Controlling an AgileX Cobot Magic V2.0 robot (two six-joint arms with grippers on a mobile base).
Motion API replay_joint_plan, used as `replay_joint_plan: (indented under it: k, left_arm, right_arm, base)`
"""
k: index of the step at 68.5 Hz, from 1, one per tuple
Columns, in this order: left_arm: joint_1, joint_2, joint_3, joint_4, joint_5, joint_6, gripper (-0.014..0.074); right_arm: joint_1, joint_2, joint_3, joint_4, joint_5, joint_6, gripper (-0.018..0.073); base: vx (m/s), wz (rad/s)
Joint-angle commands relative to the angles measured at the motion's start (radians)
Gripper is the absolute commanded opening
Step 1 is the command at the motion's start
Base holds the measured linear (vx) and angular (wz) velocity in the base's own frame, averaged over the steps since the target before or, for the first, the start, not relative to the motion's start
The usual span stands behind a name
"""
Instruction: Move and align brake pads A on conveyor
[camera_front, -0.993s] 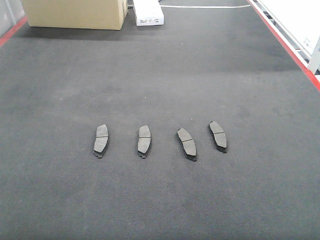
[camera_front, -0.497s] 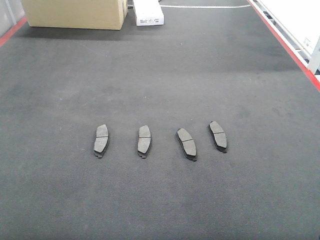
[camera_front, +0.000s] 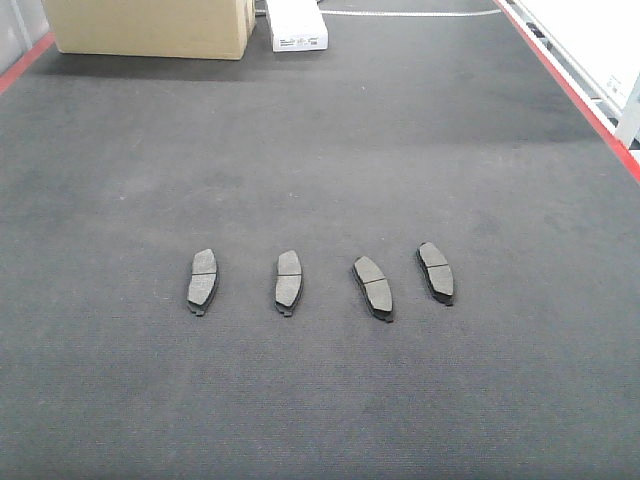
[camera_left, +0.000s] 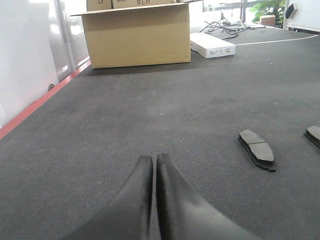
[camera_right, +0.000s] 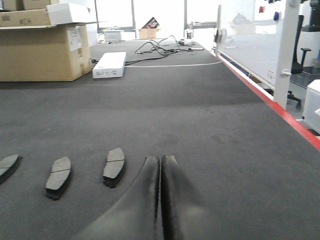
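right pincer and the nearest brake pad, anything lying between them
Nothing: in the right wrist view only bare conveyor belt separates the shut right pincer from the nearest brake pad.

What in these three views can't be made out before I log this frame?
- Front view: neither arm shows; cardboard box and white carton are cut by the top edge.
- Left wrist view: the second brake pad is cut by the right edge; the left tool hides the belt beneath.
- Right wrist view: the leftmost brake pad is cut by the left edge; white carton label is too small.
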Motion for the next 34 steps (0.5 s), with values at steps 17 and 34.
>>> replay_joint_plan:
  k: [17,34]
  left_arm:
    - [-0.002,-0.013,-0.008,0.0,-0.064,-0.008,-0.0006]
    - [-0.002,-0.013,-0.008,0.0,-0.064,-0.008,-0.0006]
  right_arm:
    - [-0.032,0.01,0.02,-0.001,-0.067,0.016,-0.001]
    - [-0.032,0.01,0.02,-0.001,-0.062,0.016,-0.001]
  base:
    - [0.0,0.0]
    - [0.0,0.0]
